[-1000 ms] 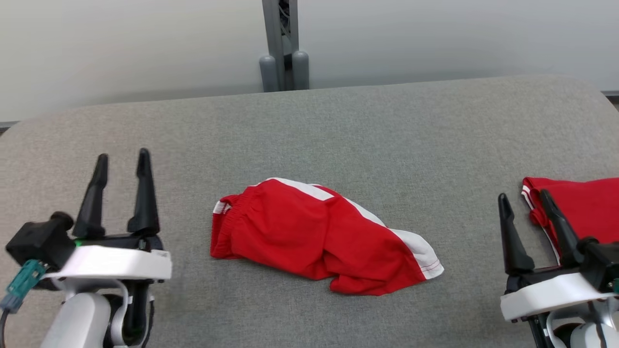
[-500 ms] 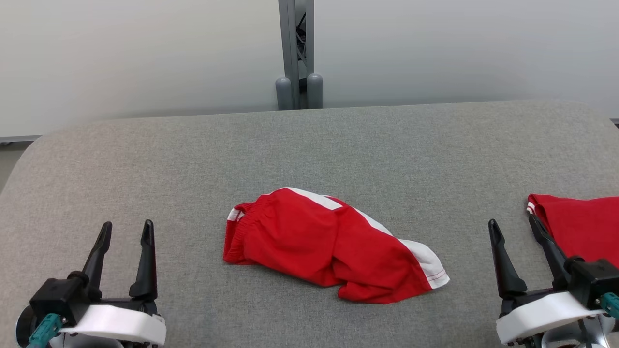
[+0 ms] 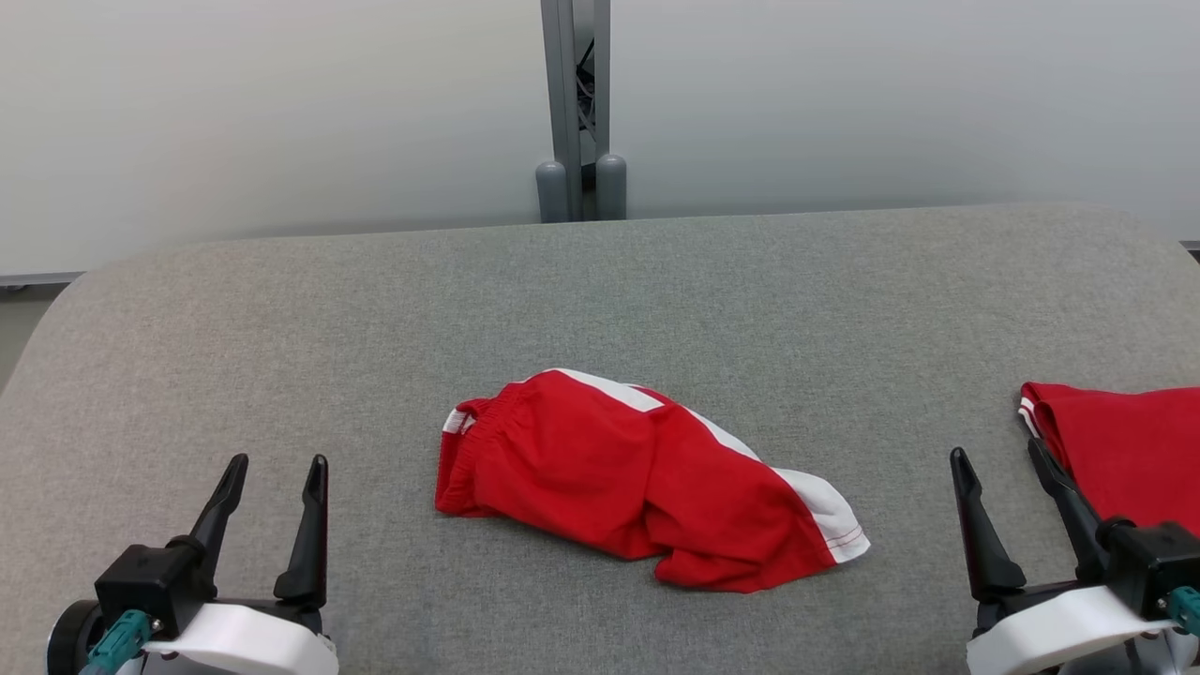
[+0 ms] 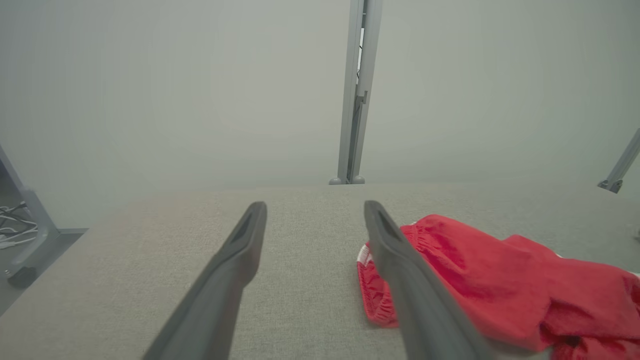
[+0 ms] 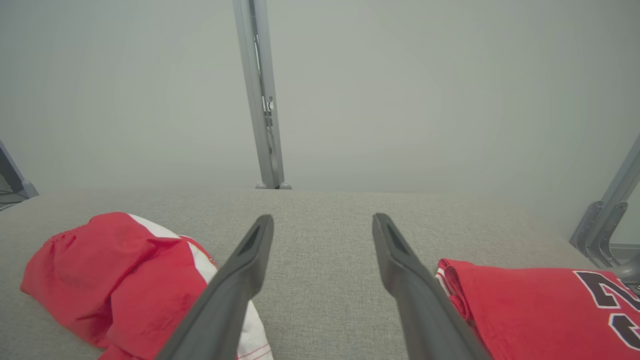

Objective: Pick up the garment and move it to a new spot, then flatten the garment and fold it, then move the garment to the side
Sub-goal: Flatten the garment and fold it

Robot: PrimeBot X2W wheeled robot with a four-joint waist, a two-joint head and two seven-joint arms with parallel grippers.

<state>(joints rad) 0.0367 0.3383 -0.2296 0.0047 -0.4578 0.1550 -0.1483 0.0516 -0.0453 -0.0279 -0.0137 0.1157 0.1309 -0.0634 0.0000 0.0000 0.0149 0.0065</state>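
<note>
Left arm just pulled back toward 6 o'clock. At 8 o'clock of the shorts [image 3: 637,478]: left end effector [image 3: 279,461], fingers apart, empty. At 3 o'clock: right end effector [image 3: 997,452], fingers apart, empty, near a second red jersey [image 3: 1116,441]. Shorts crumpled mid counter [image 3: 600,281], untouched. Means pickup not started; probably a ready pose before step 1. Versus 1 s ago: whole head frame shifted down, so camera tilt, not cloth motion. Same crumple, same spot. Beyond that shift, real retreat on the left arm.

The folded red jersey [image 5: 540,310] bears a dark, white-edged numeral, seemingly a 2, partly cut off.
</note>
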